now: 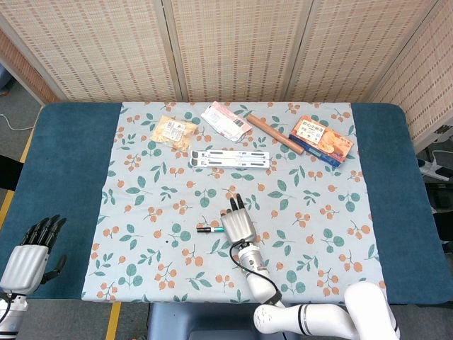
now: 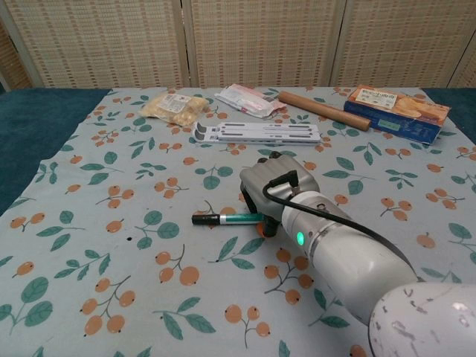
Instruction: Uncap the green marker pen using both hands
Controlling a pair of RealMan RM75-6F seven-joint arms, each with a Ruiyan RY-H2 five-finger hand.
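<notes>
A folding screen (image 1: 233, 46) of woven cane panels in pale frames stands behind the surface (image 1: 71, 163), which is covered in dark teal fabric. A light cloth (image 1: 141, 212) printed with leaves and orange berries lies over its middle. Grey floor (image 1: 14, 110) shows at the left, under even light.

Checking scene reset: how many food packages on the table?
3, all along the far edge: a clear snack bag at left, a white-and-red packet in the middle, a cookie box at right. None seems hidden.
</notes>
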